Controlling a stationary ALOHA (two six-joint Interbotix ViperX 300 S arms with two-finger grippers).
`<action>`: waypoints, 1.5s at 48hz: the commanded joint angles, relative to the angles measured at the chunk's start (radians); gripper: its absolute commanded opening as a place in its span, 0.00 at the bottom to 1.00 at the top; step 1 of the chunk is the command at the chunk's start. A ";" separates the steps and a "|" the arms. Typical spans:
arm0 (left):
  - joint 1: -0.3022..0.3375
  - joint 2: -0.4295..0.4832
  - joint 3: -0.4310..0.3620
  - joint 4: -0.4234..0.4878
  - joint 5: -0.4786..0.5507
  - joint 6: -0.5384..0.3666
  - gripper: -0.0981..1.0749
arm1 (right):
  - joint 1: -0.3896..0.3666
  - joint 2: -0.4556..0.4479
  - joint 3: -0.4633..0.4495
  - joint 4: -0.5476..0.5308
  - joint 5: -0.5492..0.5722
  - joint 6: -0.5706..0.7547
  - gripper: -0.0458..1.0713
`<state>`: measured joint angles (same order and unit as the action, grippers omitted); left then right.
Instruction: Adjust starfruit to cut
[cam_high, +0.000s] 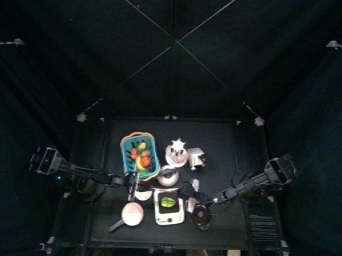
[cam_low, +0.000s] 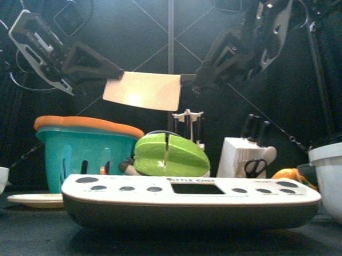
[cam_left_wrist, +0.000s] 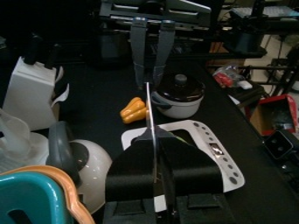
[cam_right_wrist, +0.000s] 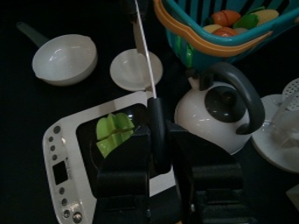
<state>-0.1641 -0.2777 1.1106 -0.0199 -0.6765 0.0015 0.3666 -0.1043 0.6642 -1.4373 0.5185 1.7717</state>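
Note:
The starfruit (cam_right_wrist: 114, 133), small, glossy and yellow-green, lies on the white toy stove; it also shows in the front view (cam_low: 170, 155) and the top view (cam_high: 168, 202). A knife (cam_low: 144, 90) with a broad pale blade hangs high above the stove, between the two arms. In the left wrist view my left gripper (cam_left_wrist: 152, 140) is shut with the blade (cam_left_wrist: 147, 105) edge-on between its jaws. In the right wrist view my right gripper (cam_right_wrist: 152, 109) is above the stove beside the starfruit, shut with the blade (cam_right_wrist: 142, 44) running out from between its jaws.
A teal basket (cam_low: 83, 150) of mixed fruits stands at the back left. A white kettle (cam_right_wrist: 222, 96) is beside the stove. A white pan (cam_right_wrist: 65, 57) and small plate (cam_right_wrist: 128, 70) lie left of it. A pot (cam_left_wrist: 181, 94), an orange piece (cam_left_wrist: 135, 109) and a white knife block (cam_low: 241, 157) are on the right.

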 joint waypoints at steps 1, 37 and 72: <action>-0.005 -0.003 -0.026 0.003 -0.009 -0.003 0.36 | -0.009 -0.035 -0.014 0.002 -0.008 0.000 0.40; -0.005 -0.014 -0.015 0.002 -0.009 -0.002 0.36 | -0.006 -0.083 0.038 0.038 -0.035 -0.005 0.89; 0.086 -0.304 0.155 -0.055 0.044 0.000 0.36 | 0.044 0.158 -0.098 0.038 -0.072 -0.008 0.89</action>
<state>-0.0982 -0.5461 1.2717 -0.0690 -0.6351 0.0000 0.4157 0.0383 0.6167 -1.3944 0.4449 1.7656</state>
